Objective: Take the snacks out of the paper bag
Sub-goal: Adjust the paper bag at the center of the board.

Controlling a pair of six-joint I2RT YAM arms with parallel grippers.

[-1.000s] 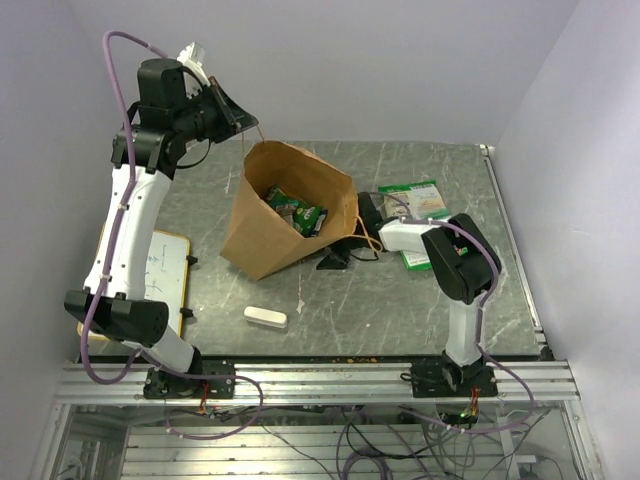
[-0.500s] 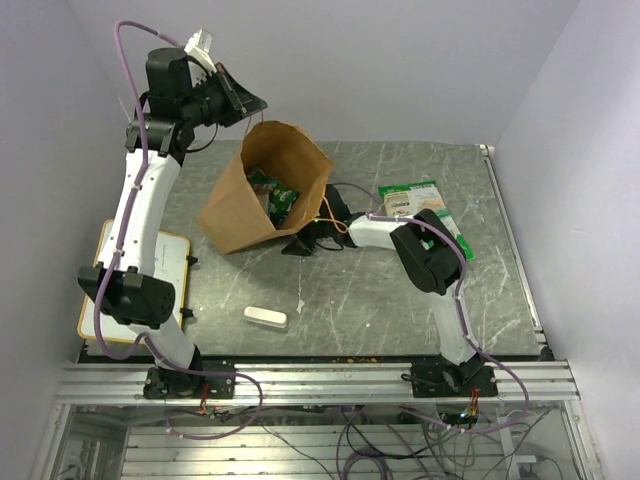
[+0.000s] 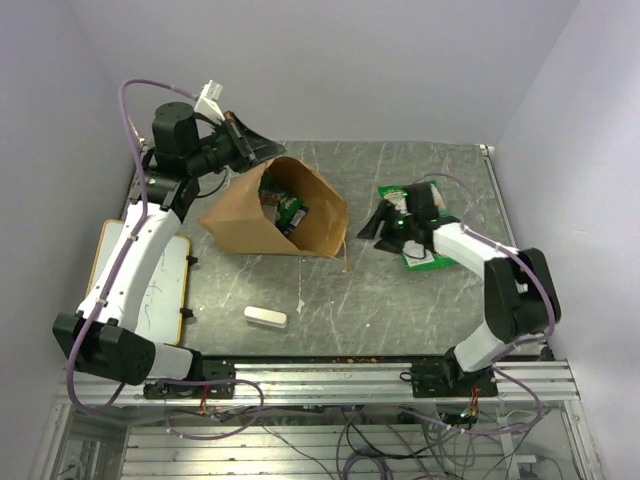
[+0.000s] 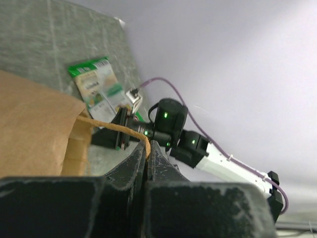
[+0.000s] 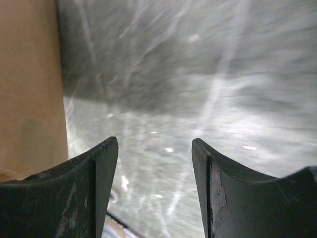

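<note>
The brown paper bag (image 3: 250, 222) lies tilted on the table, its mouth facing up and right. Green snacks (image 3: 287, 207) show inside the mouth. My left gripper (image 3: 268, 154) is above the bag's rim, shut on the thin twisted handle (image 4: 115, 127). In the left wrist view the bag (image 4: 34, 131) fills the lower left. One green-and-white snack packet (image 3: 424, 262) lies flat on the table to the right, partly under my right arm, and also appears in the left wrist view (image 4: 96, 89). My right gripper (image 3: 370, 230) is open and empty, low over the table, right of the bag (image 5: 27, 84).
A small white oblong block (image 3: 265, 317) lies near the front edge. A white board with a wooden frame (image 3: 150, 280) lies at the left edge beside the left arm. A second bag handle (image 3: 346, 255) trails onto the grey table (image 3: 330, 300). Walls close in at the back and right.
My left gripper came down and to the right with the handle, tipping the bag lower. My right arm pulled back from the bag to the right, over the packet on the table.
</note>
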